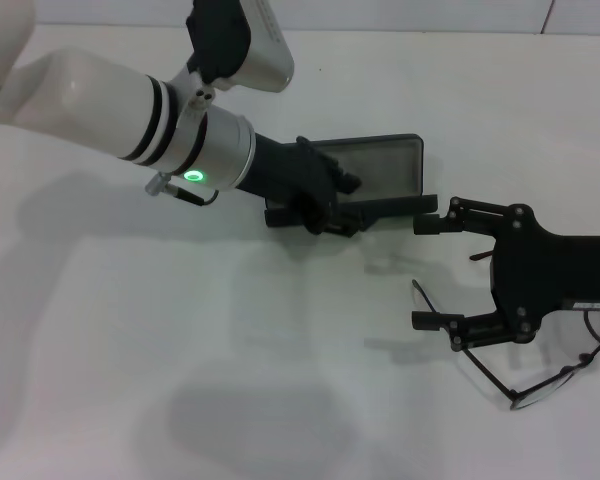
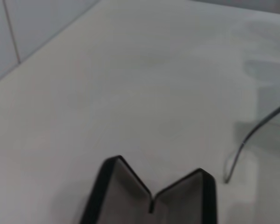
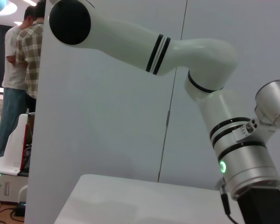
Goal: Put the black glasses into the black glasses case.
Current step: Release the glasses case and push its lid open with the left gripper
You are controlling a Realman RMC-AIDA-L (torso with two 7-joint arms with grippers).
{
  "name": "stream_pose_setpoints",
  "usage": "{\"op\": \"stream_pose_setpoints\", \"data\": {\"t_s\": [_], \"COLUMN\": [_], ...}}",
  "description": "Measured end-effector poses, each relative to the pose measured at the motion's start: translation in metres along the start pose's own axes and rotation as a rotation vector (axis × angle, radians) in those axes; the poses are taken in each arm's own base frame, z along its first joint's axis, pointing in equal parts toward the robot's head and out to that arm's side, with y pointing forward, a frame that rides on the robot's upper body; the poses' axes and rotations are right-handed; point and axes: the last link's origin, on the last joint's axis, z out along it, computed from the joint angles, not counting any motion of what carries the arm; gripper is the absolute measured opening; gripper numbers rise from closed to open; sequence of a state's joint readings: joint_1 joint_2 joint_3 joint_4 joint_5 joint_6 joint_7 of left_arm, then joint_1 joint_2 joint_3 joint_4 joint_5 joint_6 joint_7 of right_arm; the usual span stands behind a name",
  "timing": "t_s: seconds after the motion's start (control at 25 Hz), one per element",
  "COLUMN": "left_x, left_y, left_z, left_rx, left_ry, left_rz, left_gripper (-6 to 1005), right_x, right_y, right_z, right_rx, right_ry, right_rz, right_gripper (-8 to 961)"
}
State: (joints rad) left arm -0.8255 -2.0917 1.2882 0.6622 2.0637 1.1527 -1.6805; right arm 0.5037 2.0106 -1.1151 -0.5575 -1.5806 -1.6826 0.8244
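Note:
The black glasses case [image 1: 385, 168] lies open on the white table, grey lining up, its lower half [image 1: 390, 208] toward me. My left gripper [image 1: 325, 200] reaches in from the upper left and is part open at the case's near edge. The left wrist view shows the open case [image 2: 177, 200] end-on as a V. The black glasses [image 1: 540, 388] lie on the table at the right, mostly under my right gripper [image 1: 422, 272], which hovers open. One thin temple arm [image 1: 417, 290] sticks out between its fingers. That temple arm [image 2: 238, 149] also shows in the left wrist view.
The white table [image 1: 180, 350] stretches wide to the left and front. A pale wall runs along its far edge. The right wrist view shows my left arm [image 3: 233, 182], the wall, and people standing far off behind a partition.

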Motion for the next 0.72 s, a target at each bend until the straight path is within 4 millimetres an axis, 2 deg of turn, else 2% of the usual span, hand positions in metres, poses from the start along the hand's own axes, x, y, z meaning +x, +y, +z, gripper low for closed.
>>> {"op": "stream_pose_setpoints", "data": {"t_s": [0.48, 0.72], "left_x": [-0.005, -0.011], "left_y": [0.021, 0.023], "left_z": [-0.007, -0.006], "left_rx": [-0.160, -0.164], "left_ry": [-0.038, -0.073], "left_rz": [0.016, 0.031], "left_gripper": [504, 504], "right_x": [0.002, 0.002], "right_y": [0.003, 0.002], "right_z": [-0.001, 0.001], "right_rx": [0.006, 0.001], "right_ry": [0.001, -0.002], "right_rz": [0.008, 0.012], "right_gripper": [869, 869]}}
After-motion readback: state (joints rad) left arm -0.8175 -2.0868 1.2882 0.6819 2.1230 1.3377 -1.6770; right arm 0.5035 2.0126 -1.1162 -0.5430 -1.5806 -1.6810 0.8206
